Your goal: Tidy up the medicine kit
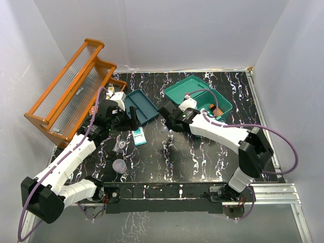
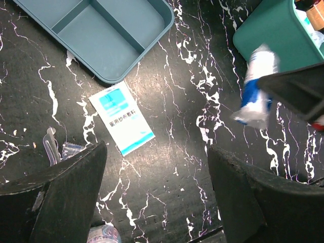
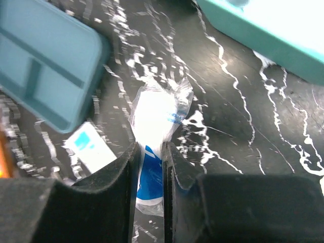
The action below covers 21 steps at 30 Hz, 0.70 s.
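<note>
Medicine kit [image 1: 178, 91]: teal box, open-topped, on the table [image 1: 202, 157], with its divided insert tray [image 1: 139, 104] lying just left of the box. Right hand [image 3: 150, 152], left of the box, pinching a blue-and-white wrapped pack [image 3: 159, 111], possibly gauze (print blurred). Left hand [image 2: 157, 152], further left of the box, spread wide over a white-and-teal packet [image 2: 121, 119].

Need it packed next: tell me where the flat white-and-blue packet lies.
The packet lies on the table, by a corner of the insert tray, centre-left in the top view.

Black, white-veined bench top [image 1: 212, 162]; plain white walls [image 1: 177, 30] on three sides; aluminium rail [image 1: 276, 191] along near edge. Even, diffuse light.
</note>
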Motion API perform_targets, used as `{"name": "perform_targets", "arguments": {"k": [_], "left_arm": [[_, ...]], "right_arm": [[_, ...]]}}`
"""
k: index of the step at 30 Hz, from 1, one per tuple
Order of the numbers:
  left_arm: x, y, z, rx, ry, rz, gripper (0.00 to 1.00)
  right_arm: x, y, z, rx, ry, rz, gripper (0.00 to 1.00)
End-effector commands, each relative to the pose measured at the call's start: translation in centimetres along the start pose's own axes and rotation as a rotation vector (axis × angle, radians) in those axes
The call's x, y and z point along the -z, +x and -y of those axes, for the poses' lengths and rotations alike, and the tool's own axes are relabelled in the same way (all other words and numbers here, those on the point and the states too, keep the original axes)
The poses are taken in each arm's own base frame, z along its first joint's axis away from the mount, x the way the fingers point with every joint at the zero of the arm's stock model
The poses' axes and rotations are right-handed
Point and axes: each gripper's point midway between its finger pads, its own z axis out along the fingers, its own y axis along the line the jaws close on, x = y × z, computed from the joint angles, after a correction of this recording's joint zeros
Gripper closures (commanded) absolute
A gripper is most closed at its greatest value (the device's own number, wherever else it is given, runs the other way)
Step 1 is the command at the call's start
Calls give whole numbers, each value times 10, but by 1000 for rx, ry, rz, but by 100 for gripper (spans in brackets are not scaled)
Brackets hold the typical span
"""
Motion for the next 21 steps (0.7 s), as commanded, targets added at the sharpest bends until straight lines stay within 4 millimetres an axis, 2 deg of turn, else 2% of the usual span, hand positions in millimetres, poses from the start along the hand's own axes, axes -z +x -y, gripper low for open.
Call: {"name": "perform_targets", "arguments": {"k": [1, 6, 10, 15, 18, 21], "left_arm": [[2, -5, -6, 9, -35, 31, 21], [-6, -10, -5, 42, -41, 41, 21], [-15, -18, 2, 61, -20, 51, 21], [-27, -32, 8, 61, -10, 56, 20], [-34, -38, 10, 50, -10, 51, 20], [-43, -40, 9, 36, -13, 45, 20]], "right_arm": [[47, -64, -36, -79, -183, 117, 85], [65, -123, -22, -154, -202, 215, 85], [62, -175, 12, -195, -130, 314, 85], [37, -226, 60, -248, -1, 398, 85], [21, -242, 74, -257, 48, 429, 86], [1, -249, 84, -249, 89, 445, 86]]}}
